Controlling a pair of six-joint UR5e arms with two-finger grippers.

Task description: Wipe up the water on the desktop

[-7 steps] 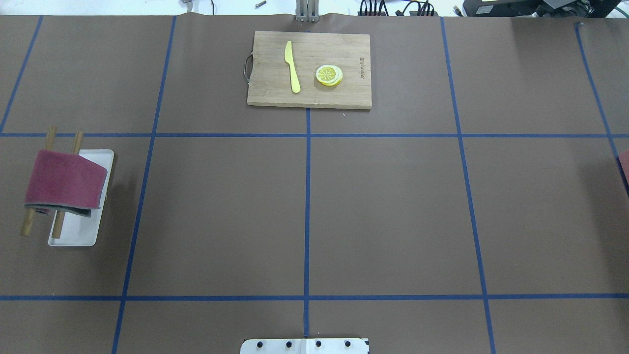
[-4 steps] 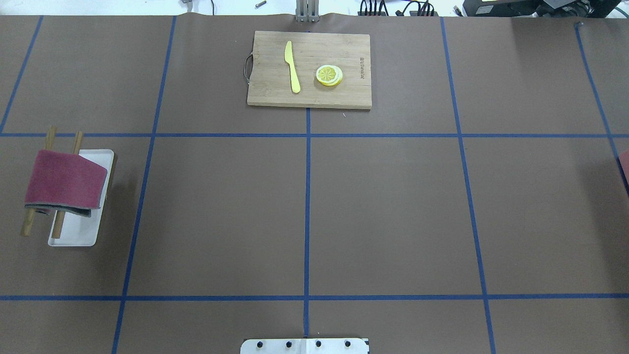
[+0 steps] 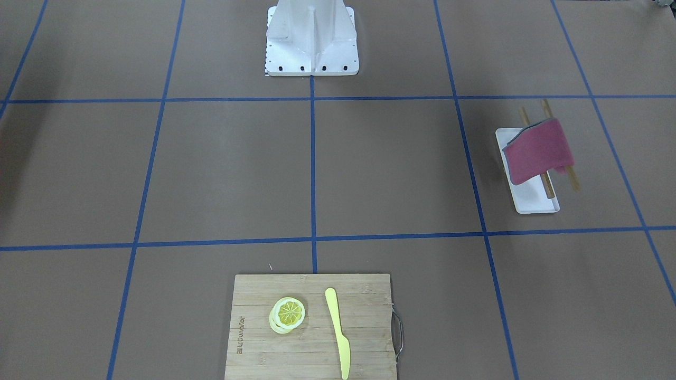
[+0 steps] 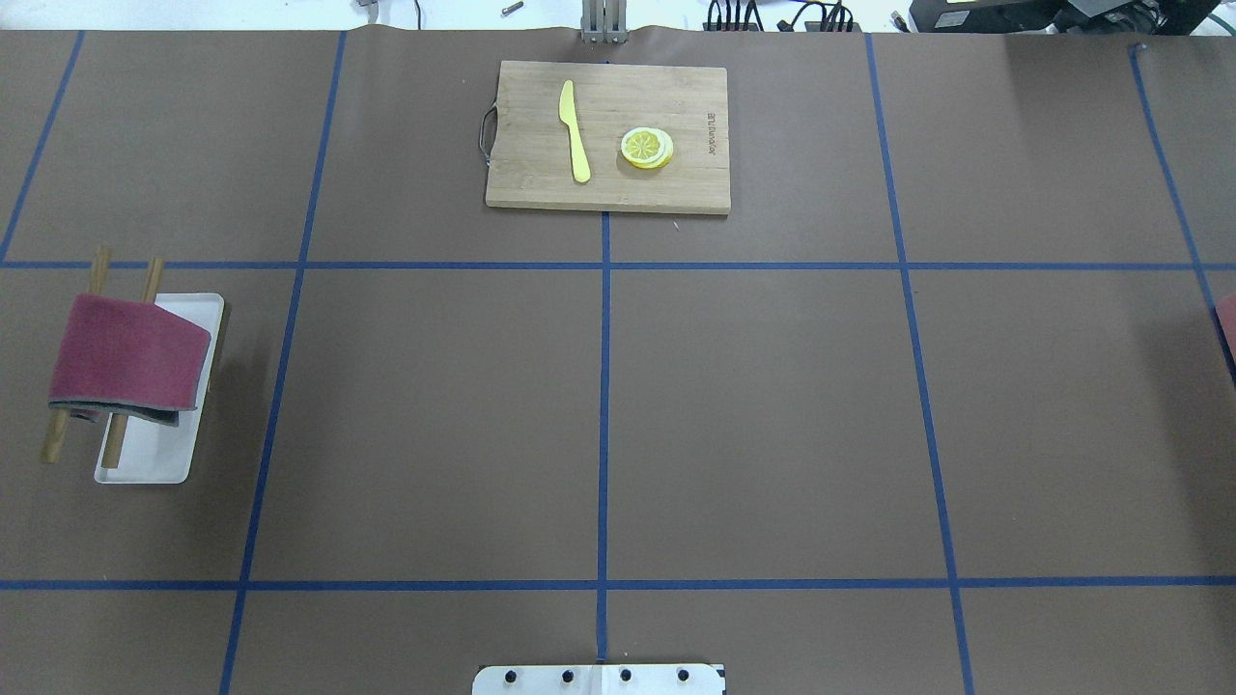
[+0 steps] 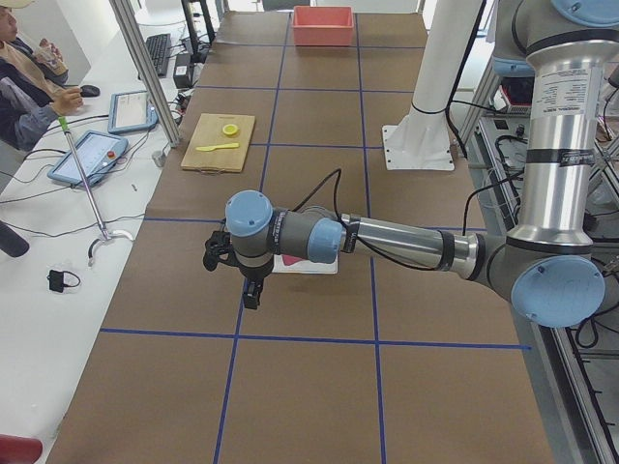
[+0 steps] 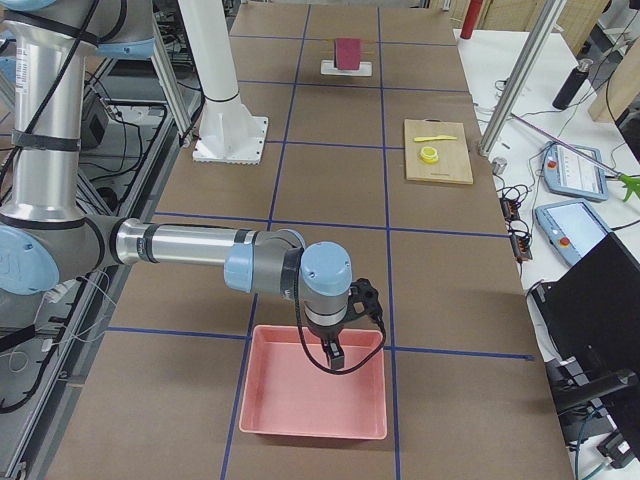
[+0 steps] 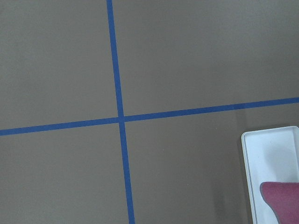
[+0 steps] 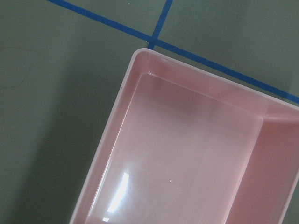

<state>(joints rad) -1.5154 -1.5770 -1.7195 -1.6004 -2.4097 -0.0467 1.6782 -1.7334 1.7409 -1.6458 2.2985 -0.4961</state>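
Stillness on the worktop (image 4: 753, 415) over the last second: same red cloth (image 4: 126, 362) draped on its wooden rack (image 4: 54, 444) above the white tray (image 4: 145, 454), at the robot's left; same cutting board (image 4: 608, 135) at the far edge. No water patch discernible on the brown surface. Left gripper (image 5: 250, 293) hanging just beside the tray, right gripper (image 6: 333, 353) over the pink bin (image 6: 310, 405); opening of either impossible to judge from the side views, no object visibly in either. Judged as the very start: cloth untaken, wiping not begun. Likely next, a left-arm reach for the cloth.
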